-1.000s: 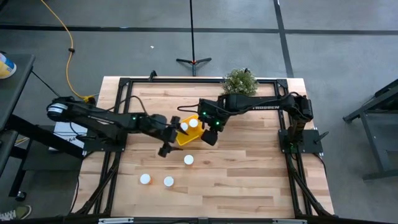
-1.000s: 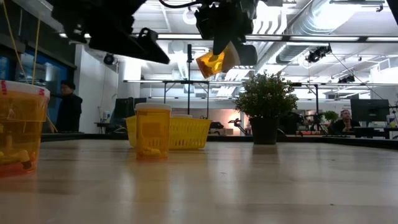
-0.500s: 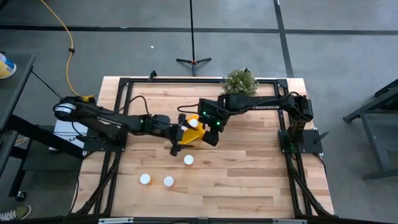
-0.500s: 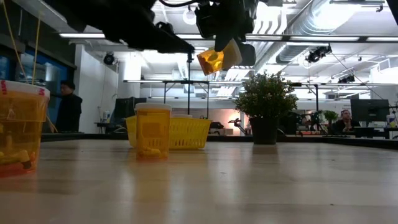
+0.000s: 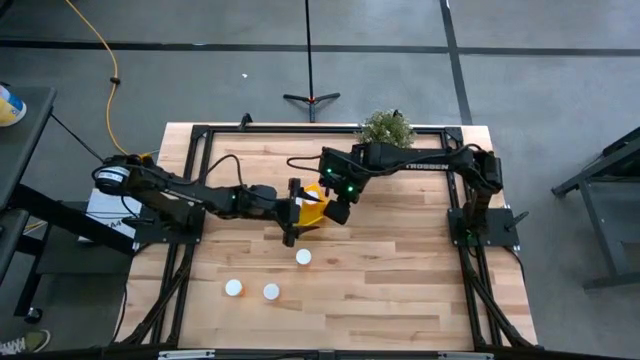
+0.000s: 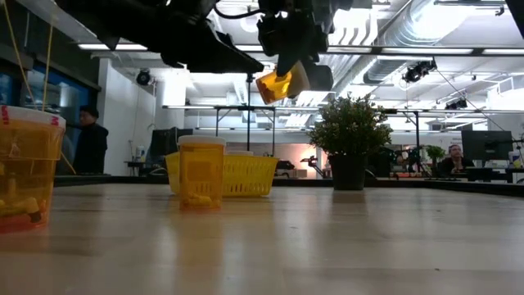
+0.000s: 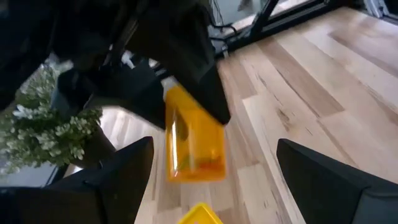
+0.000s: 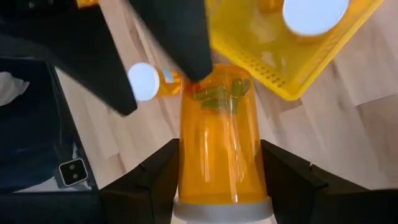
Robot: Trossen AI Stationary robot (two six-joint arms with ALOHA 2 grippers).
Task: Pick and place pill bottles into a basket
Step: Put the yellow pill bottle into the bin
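Observation:
My right gripper [image 5: 338, 207] is shut on an orange pill bottle [image 8: 217, 143], held in the air beside the yellow basket [image 8: 273, 56]. The basket stands on the table, and a white cap [image 8: 314, 15] shows inside it. My left gripper [image 5: 292, 218] is open in the air above the basket, its fingers pointing nearly level at the held bottle [image 7: 193, 143] without touching it. Three white-capped pill bottles [image 5: 303, 257], [image 5: 233, 288], [image 5: 271, 291] stand upright on the table nearer the front edge. My right gripper pinches the bottle's orange body [image 8: 186, 174] between its two fingers, near the white cap end [image 8: 221, 208]. The fingers come from above, slanting down. The bottle is lifted clear and tilted [image 6: 278, 82], with its cap toward the wrist and its bottom pointing down and away.
A green potted plant [image 5: 386, 130] stands at the table's far edge, behind the right arm. In the low view one bottle [image 6: 201, 172] stands in front of the basket [image 6: 241, 174], and another [image 6: 24, 176] stands close at the left. Bare wood lies to the right and in front.
My left gripper has moved toward the table's right, up to the basket and the held bottle, and has tipped further toward level. It has stayed open. The bottle in my right gripper has stayed aloft.

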